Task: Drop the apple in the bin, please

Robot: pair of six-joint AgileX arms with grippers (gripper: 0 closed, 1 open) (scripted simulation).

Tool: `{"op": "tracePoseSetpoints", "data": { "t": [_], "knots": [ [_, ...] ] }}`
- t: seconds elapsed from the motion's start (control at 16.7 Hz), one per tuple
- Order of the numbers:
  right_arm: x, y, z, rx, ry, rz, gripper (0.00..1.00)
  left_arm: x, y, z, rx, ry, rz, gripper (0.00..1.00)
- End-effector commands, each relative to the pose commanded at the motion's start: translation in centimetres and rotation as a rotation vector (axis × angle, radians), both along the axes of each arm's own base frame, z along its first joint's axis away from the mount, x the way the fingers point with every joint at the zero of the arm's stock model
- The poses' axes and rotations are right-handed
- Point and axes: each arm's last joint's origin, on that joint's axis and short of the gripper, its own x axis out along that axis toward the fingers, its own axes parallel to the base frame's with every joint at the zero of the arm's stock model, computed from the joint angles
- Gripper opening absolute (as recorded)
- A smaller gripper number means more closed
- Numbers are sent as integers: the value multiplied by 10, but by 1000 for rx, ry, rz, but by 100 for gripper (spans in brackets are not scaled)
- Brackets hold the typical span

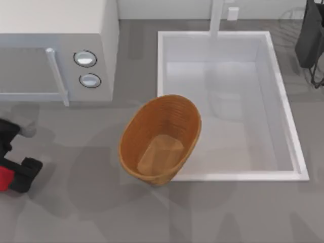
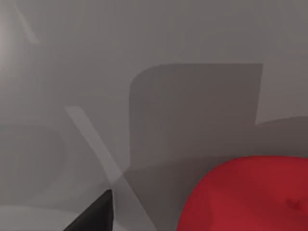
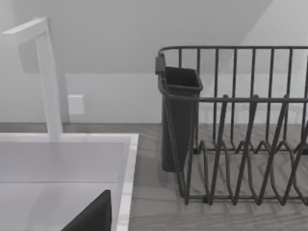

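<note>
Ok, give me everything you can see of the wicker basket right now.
The basket is an oval bin of brown woven wicker with ribbed walls and a flat, lighter bottom. It stands upright and open-topped in the middle of the table, its long axis slanted in the top view. Nothing lies inside it. Its right side overlaps the front-left corner of the white sink; whether it rests on the rim I cannot tell. No hand touches it: the left hand is far off at the table's left edge.
</note>
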Motion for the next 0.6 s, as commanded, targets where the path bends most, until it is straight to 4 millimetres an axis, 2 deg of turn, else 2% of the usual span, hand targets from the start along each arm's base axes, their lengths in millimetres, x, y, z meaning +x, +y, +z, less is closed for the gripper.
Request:
{"op": "tracePoseSetpoints", "data": {
  "t": [0.12,0.6],
  "knots": [
    [0,0,0,0,0,0,100,0,0,0,0,0,0,100],
    [0,0,0,0,0,0,100,0,0,0,0,0,0,40]
  ]
}}
